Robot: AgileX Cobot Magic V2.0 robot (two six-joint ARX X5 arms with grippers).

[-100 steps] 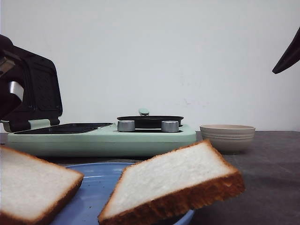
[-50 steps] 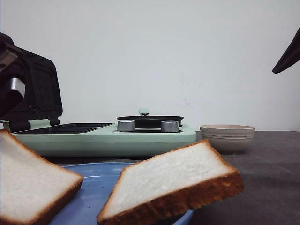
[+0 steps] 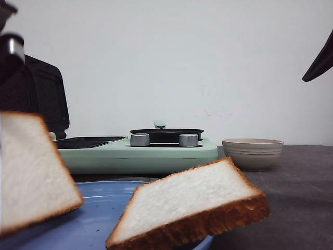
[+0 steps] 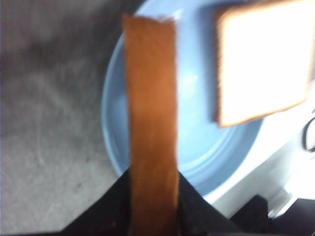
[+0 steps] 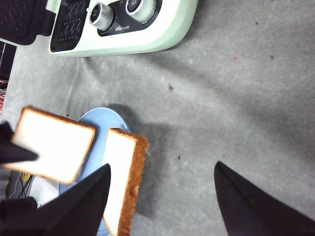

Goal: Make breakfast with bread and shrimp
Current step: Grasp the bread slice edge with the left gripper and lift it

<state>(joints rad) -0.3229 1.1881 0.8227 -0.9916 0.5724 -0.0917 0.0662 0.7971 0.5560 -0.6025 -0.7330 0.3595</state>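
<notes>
While left end effector clamps a bread slice, right end effector gapes, sandwich-maker lettering unreadable.

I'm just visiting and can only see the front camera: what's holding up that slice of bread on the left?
Observer: The left gripper is shut on that slice, pinching its crust edge.
Operator: Is anything underneath it?
Observer: The blue plate, with the other slice resting on it.
Operator: And the other arm?
Observer: The right gripper is open and empty, over the grey table beside the plate.
</notes>
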